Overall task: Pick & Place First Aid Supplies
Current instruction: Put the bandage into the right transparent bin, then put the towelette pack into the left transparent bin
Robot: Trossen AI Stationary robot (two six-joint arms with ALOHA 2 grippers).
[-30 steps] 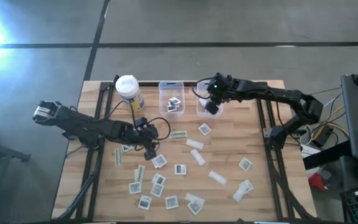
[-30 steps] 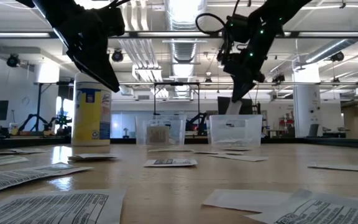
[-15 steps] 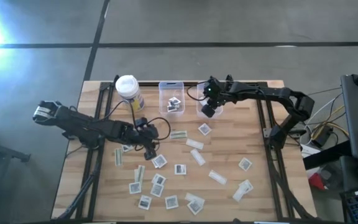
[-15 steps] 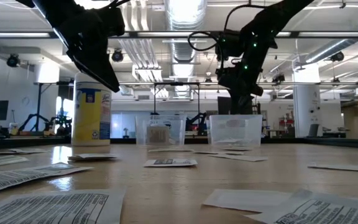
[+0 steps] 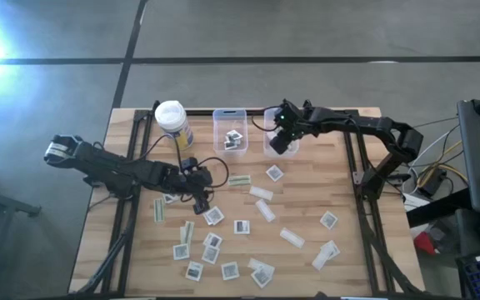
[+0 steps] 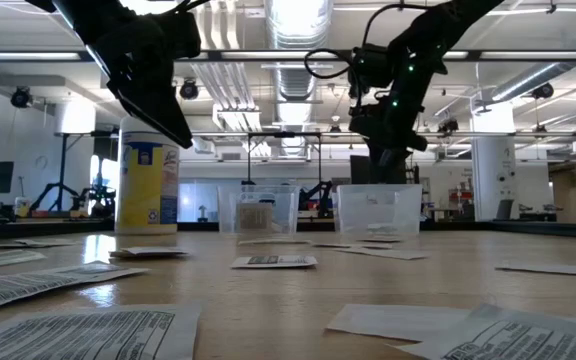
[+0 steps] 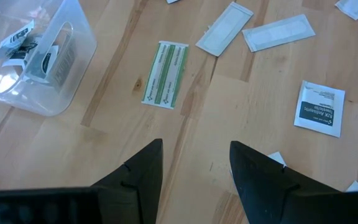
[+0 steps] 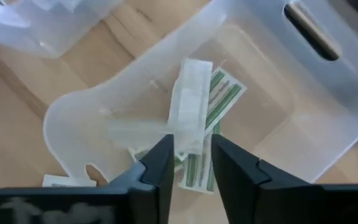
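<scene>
Many small flat white packets (image 5: 240,226) lie scattered on the wooden table, some square with a dark patch (image 7: 319,109), some narrow strips (image 5: 261,192). My right gripper (image 5: 282,146) hovers open just over the right clear bin (image 5: 267,117). In its wrist view a white strip (image 8: 190,102) lies in that bin on a greenish strip (image 8: 219,96), below the gripper (image 8: 191,162). My left gripper (image 5: 202,200) stands open over bare wood (image 7: 197,168) among the packets, short of a greenish strip (image 7: 165,82).
A yellow container with a white lid (image 5: 172,121) stands near the far left corner. The left clear bin (image 5: 230,112) beside it holds several square packets (image 7: 30,53). In the low view both bins (image 6: 258,212) sit behind flat packets. Bare wood shows along the right edge.
My right gripper has come down closer over the right bin. The white strip that hung below its fingers a second ago no longer hangs there and lies in the bin.
</scene>
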